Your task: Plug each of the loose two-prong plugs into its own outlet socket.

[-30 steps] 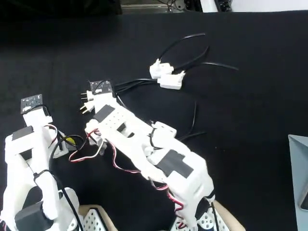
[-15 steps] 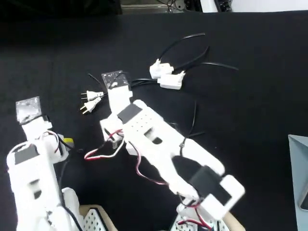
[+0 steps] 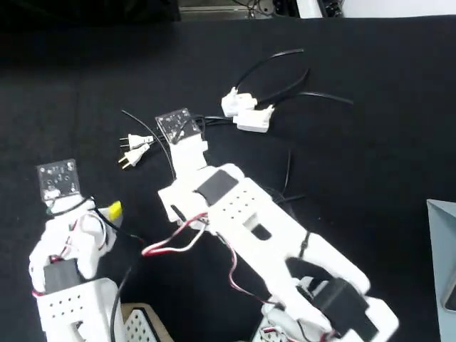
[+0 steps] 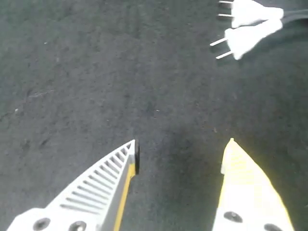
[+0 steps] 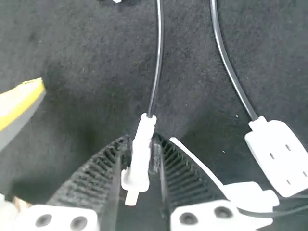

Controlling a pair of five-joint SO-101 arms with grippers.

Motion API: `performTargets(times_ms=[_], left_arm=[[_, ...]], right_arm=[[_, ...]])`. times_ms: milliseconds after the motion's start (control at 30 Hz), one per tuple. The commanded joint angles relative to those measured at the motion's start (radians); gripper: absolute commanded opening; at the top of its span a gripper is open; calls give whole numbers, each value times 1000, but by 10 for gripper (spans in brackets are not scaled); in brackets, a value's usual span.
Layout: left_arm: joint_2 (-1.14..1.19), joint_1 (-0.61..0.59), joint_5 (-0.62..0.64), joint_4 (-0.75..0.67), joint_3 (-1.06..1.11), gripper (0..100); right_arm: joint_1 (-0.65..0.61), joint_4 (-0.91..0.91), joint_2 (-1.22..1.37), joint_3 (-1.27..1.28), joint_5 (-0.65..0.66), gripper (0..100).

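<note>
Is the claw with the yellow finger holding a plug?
No, the left gripper stands open over the black cloth, and the two white plugs lie apart beyond it.

A matte black tabletop [image 3: 370, 199] stretches across the scene, with a pale grey-blue object [image 3: 443, 256] cut off at its right edge and a tan board [image 3: 142, 307] lying at its near edge.

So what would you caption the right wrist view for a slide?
Right gripper clamps a white plug on its black cord, an outlet socket lying close by.
</note>
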Motion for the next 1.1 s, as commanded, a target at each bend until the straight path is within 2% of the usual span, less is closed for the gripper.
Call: performTargets(times_ms=[0,100,433,533,800,933,1067], left_arm=[[-187,47,12,26,76,282],[-269,53,11,15,147,281],[-238,77,11,-6,194,284],[-236,125,11,6,223,282],[-229,130,17,14,223,282],[-235,137,18,63,223,282],[-236,133,14,184,223,284]], right_arm=[[15,-15,-108,25,34,11],[15,-15,-188,65,69,11],[25,78,-460,124,143,11],[74,115,-522,122,149,11],[222,232,-705,127,178,11],[232,313,-820,127,178,11],[232,387,-932,127,178,11]])
